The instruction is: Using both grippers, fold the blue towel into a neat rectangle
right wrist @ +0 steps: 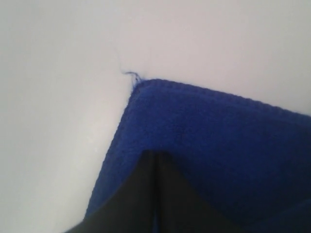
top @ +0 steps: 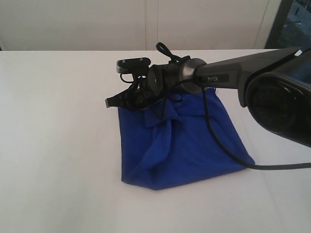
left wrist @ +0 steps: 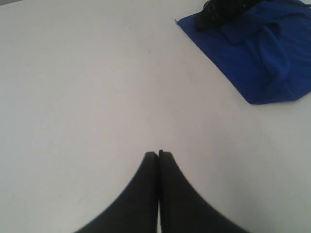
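Rumpled blue towel (top: 184, 150) near the middle of the table (top: 58, 145), right gripper (top: 111, 101) closed over its corner beside a loose thread (right wrist: 130, 75), left gripper (left wrist: 159, 154) closed, empty, well apart.

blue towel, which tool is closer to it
Right. The right tool is over a corner of the towel; the left tool is over bare table, clear of the cloth.

Black end effector (top: 111, 102), trailing black cable (top: 214, 136)

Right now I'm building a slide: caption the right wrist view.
Closed right end effector over a corner of the blue towel, loose thread trailing onto the white table.
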`<action>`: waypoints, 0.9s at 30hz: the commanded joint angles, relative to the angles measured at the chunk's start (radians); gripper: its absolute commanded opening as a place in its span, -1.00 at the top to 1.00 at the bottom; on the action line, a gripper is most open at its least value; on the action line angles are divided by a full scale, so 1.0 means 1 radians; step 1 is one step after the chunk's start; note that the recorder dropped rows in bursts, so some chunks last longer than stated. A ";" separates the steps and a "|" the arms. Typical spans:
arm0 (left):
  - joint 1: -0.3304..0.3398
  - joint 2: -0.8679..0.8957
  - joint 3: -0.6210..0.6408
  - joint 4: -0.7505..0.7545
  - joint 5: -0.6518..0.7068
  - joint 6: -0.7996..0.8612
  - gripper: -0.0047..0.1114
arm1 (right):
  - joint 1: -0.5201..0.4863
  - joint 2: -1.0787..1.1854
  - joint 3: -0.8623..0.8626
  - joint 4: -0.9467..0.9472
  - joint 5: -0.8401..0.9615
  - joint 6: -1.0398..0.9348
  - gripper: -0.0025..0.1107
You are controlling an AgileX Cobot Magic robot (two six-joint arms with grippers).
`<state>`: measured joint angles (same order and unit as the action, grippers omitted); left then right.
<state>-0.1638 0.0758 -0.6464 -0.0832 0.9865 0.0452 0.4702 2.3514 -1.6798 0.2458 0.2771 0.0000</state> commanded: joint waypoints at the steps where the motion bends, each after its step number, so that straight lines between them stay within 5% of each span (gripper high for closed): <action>1: 0.001 -0.007 0.005 -0.002 0.006 0.004 0.92 | -0.002 0.032 0.015 -0.019 0.030 0.000 0.96; 10: 0.001 -0.007 0.005 -0.002 0.006 0.004 0.92 | -0.002 -0.073 0.015 -0.042 0.131 0.000 0.96; 22: 0.001 -0.007 0.005 -0.002 0.006 0.004 0.92 | 0.000 -0.281 0.025 -0.175 0.494 0.000 0.96; 27: 0.001 -0.007 0.005 -0.002 0.006 0.004 0.92 | 0.018 -0.348 0.130 -0.192 0.491 0.000 0.96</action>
<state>-0.1638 0.0758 -0.6464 -0.0832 0.9865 0.0452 0.4721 2.0413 -1.6114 0.0817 0.7656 0.0000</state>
